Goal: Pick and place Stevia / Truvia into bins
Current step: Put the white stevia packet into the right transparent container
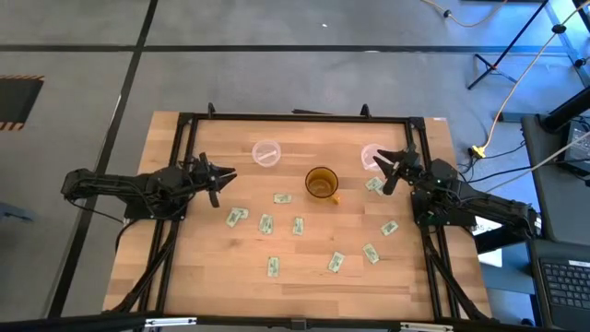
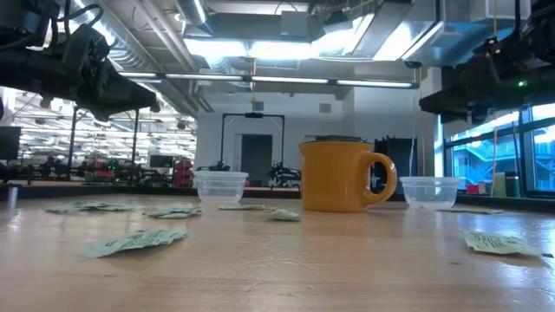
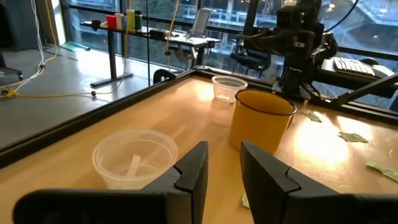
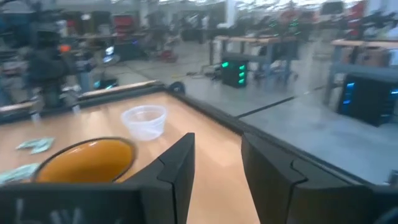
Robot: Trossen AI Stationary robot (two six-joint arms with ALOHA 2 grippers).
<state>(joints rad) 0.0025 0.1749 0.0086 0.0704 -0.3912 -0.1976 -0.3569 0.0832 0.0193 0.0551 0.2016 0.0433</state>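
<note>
Left gripper: hovering above the table near the left clear cup, fingers parted by a narrow gap, gripping nothing

Right gripper: hovering beside the right clear cup, fingers likewise narrowly parted and carrying nothing

Why held so (judgement): both arms are sitting raised and clear of the wood, each next to its own bin, probably so either can drop to the packets on its side without crossing the other

Stevia packets: lying flat and scattered over the middle and near part of the table, mostly apart from one another; I am counting at least eleven loose ones in the high view

Packet in bin: the left clear cup is showing one pale strip inside, most likely a packet; the right cup's contents cannot be told

Amber mug: standing upright between the two bins, not a target; placement is suggesting a distractor

Counts: two clear cups, one mug, two arms

Progress (judgement): early; nearly all packets are waiting on the table
</note>
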